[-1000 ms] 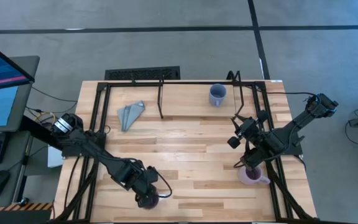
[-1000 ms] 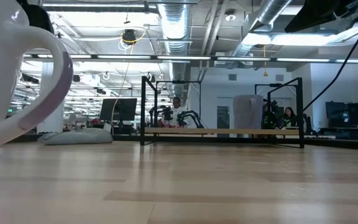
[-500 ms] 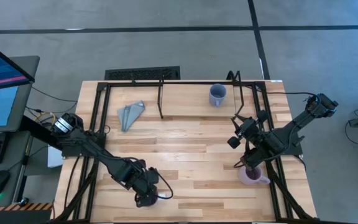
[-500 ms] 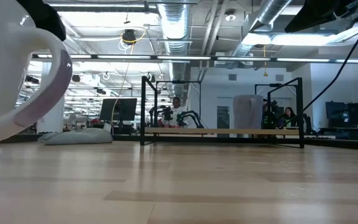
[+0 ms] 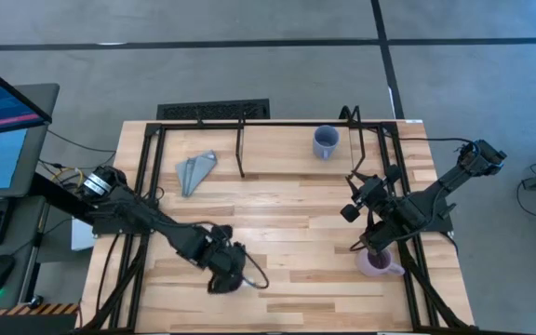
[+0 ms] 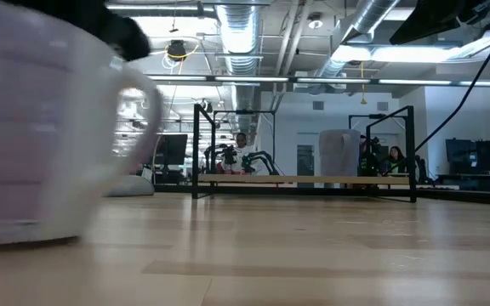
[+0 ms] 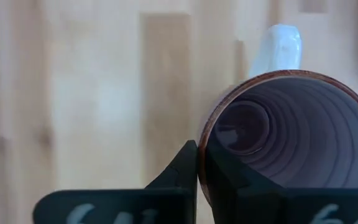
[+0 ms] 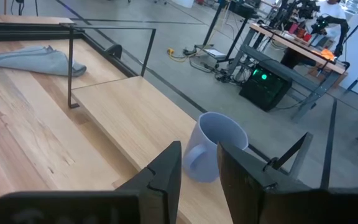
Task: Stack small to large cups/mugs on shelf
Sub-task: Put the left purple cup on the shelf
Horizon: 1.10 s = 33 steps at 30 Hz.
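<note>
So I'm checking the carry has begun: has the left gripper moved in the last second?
Yes. In the high view the left gripper, holding the purple mug, has shifted up-table and rightward from the near edge, toward the shelf.

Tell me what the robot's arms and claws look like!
Both arms are dark, almost black, built from chunky jointed pieces. The left arm has a round silvery part near its base and a thin black cable looping beside the left claw. The right arm trails a black cable too. The right claw has two flat, dark, pointed fingers.
</note>
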### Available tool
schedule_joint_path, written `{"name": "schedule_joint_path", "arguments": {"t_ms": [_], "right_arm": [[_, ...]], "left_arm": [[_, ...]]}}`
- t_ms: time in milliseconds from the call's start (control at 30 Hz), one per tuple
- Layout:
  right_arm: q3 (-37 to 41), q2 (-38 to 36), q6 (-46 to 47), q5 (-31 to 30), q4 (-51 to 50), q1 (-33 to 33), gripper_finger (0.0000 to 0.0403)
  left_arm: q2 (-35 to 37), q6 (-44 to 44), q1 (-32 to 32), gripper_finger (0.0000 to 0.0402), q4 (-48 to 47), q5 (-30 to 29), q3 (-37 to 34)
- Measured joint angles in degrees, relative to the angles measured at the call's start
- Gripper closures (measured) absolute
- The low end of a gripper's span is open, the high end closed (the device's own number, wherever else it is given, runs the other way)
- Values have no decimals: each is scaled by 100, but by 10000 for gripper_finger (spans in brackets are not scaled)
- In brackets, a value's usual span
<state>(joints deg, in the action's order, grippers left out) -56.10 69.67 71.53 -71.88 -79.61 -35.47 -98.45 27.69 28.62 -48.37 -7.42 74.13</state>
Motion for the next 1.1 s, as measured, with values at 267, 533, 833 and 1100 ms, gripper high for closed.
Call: {"name": "schedule_joint_path", "arguments": {"t_ms": [267, 533, 833, 1100], "right_arm": [[-2, 0, 0, 9, 66, -1, 278], [-2, 0, 2, 11, 71, 1, 278], [-2, 0, 2, 11, 87, 1, 278], [-2, 0, 127, 13, 85, 1, 278]], "left_arm": [[0, -1852, -894, 400, -11, -249, 2], [-5, -3948, -1880, 401, 208, -247, 2], [-22, -5925, -2634, 401, 981, -56, 109], [-26, -6745, -2815, 401, 1172, 757, 109]]}}
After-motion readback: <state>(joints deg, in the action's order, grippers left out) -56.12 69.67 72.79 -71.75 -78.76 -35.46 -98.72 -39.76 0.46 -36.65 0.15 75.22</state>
